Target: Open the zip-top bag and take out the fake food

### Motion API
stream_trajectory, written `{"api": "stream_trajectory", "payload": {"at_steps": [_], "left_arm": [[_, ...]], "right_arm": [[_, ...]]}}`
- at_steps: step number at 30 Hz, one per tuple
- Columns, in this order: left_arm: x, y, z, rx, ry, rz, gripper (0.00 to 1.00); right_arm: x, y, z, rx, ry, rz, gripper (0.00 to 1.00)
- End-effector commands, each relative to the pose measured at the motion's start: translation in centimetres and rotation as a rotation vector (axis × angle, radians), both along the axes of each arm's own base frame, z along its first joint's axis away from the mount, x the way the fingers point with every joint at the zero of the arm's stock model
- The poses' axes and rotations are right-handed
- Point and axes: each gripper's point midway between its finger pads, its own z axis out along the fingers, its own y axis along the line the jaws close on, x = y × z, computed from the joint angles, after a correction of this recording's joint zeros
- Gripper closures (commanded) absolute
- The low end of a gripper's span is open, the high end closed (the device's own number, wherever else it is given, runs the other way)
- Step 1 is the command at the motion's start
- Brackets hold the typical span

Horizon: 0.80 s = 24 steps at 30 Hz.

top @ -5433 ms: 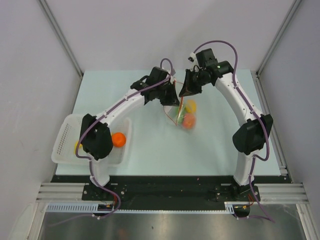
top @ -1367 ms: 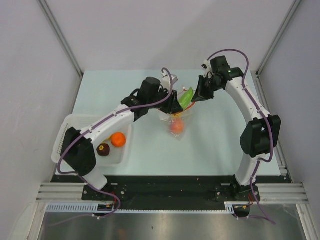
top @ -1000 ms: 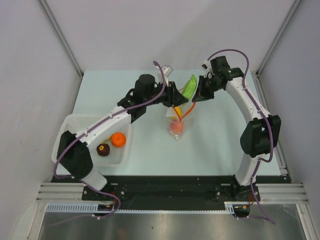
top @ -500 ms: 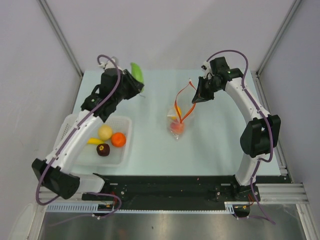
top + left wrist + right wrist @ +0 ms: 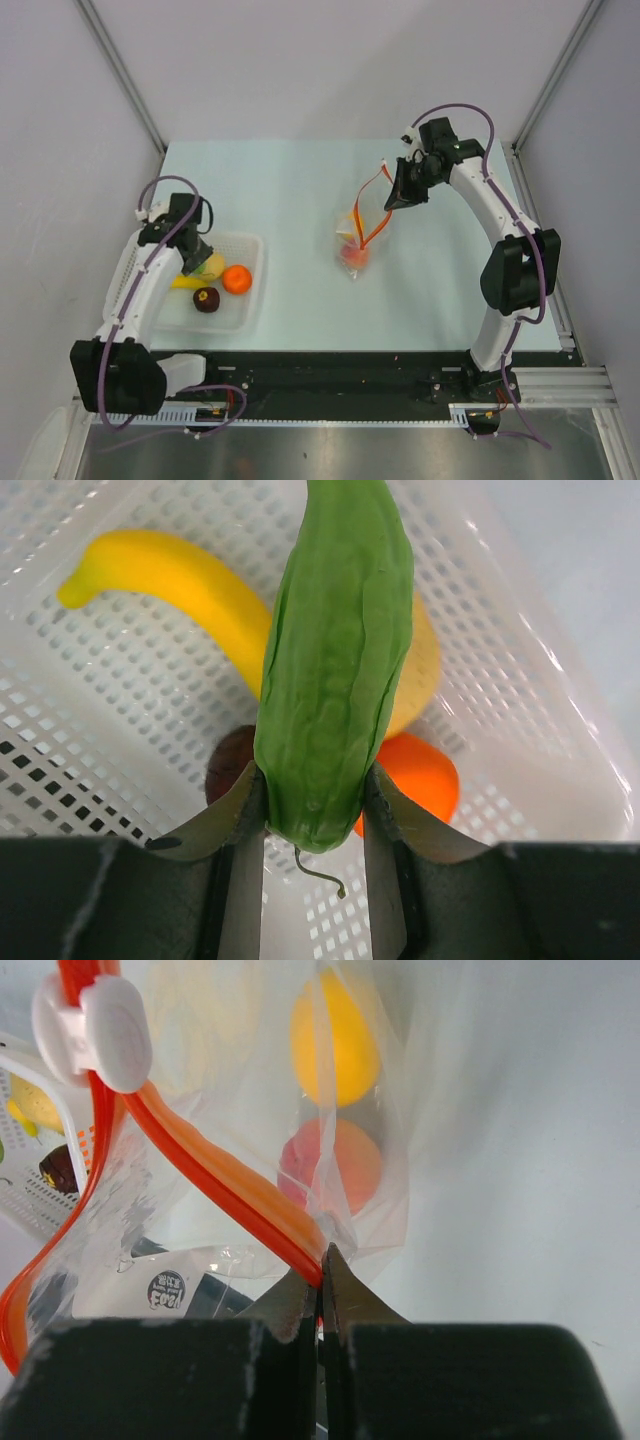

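At the table's (image 5: 300,190) near-left corner the basket (image 5: 256,290) holds 4 pieces: a banana (image 5: 170,580), an orange (image 5: 237,279), a dark fruit (image 5: 207,299) and a yellow fruit (image 5: 422,670). Above them the left gripper (image 5: 313,810) clamps the stem end of a green cucumber (image 5: 340,660) between its 2 fingers. Near the table's middle stands the bag (image 5: 362,225), mouth gaping, with 2 pieces inside: a yellow piece (image 5: 335,1035) and a peach piece (image 5: 335,1165). On its far-right side the right gripper (image 5: 320,1280) is pinched tight on the bag's rim at the red-orange zip strip (image 5: 220,1195). A white slider (image 5: 100,1030) sits on the strip's far end.
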Motion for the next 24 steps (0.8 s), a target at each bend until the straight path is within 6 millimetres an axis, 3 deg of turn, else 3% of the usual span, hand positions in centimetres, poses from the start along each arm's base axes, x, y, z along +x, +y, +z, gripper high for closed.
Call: {"api": "stream_trajectory", "payload": {"at_steps": [1,3,5,6,8,9,11,12,15,19,20,22,24], "left_arm": [[1.2,2.4,-0.9,-0.064,0.004,0.097,1.0],[2.0,3.0,-1.9,-0.082,0.043,0.121,0.97],[2.4,4.2,-3.1,-0.113,0.077,0.17,0.89],[2.7,4.4,-3.5,-0.133,0.076,0.18,0.7],[2.8,5.4,-4.3,-0.154,0.091,0.224,0.47],[3.0,5.6,-4.2,-0.161,0.083,0.23,0.3],[3.3,5.9,-3.7,-0.156,0.079,0.233,0.2],[3.6,5.8,-3.4,-0.16,0.065,0.228,0.08],[4.2,5.3,-2.0,-0.178,0.014,0.191,0.04],[6.4,1.7,1.2,-0.261,-0.111,0.002,0.09],[7.5,0.7,2.6,-0.274,-0.178,-0.05,0.15],[8.5,-3.0,5.0,-0.331,-0.279,-0.184,0.19],[10.4,-8.5,8.2,-0.445,-0.436,-0.395,0.26]], "right_arm": [[-0.6,0.1,1.8,0.017,-0.053,0.027,1.0],[-0.5,0.1,1.8,0.015,-0.054,0.027,1.0],[-0.5,0.2,1.8,0.018,-0.054,0.027,1.0],[-0.5,0.2,2.0,0.021,-0.056,0.027,1.0],[-0.5,0.3,2.2,0.028,-0.06,0.026,1.0],[-0.5,0.4,2.4,0.032,-0.062,0.028,1.0],[-0.5,0.7,2.7,0.039,-0.067,0.032,1.0],[-0.6,1.0,2.8,0.038,-0.067,0.036,1.0],[-0.7,1.4,3.1,0.044,-0.07,0.042,1.0],[-0.8,2.5,3.9,0.053,-0.08,0.065,1.0],[-0.9,2.7,4.0,0.052,-0.077,0.069,1.0],[-1.1,3.4,4.2,0.055,-0.077,0.084,1.0],[-1.0,4.1,5.1,0.061,-0.092,0.095,1.0]]}}
